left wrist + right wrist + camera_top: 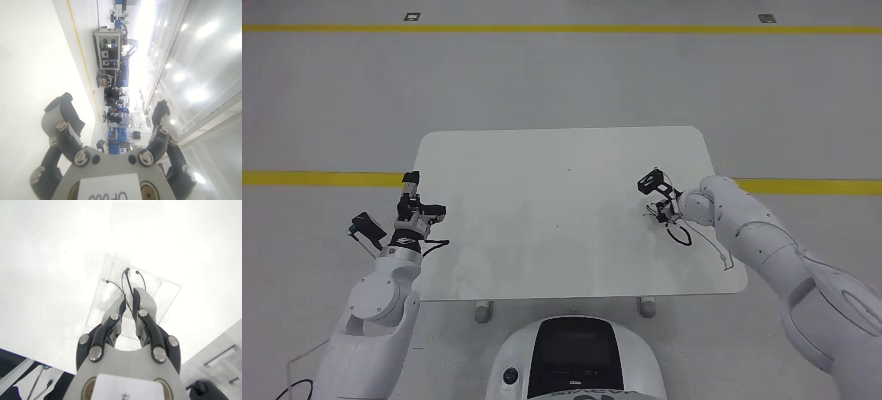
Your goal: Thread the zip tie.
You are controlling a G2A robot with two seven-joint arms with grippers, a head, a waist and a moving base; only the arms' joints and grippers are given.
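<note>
As fingers [136, 302] flank it, zip tie [129, 282] head-outward

Black zip ties [127, 269]; clear tray [166, 294]; white table [542, 200]; yellow floor line [542, 28].

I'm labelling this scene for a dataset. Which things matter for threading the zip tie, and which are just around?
For the job:
black zip ties
clear tray under them
right gripper, over the ties
left gripper, open at the table's edge

Just around:
white table
yellow floor lines
equipment racks in the room behind
</note>
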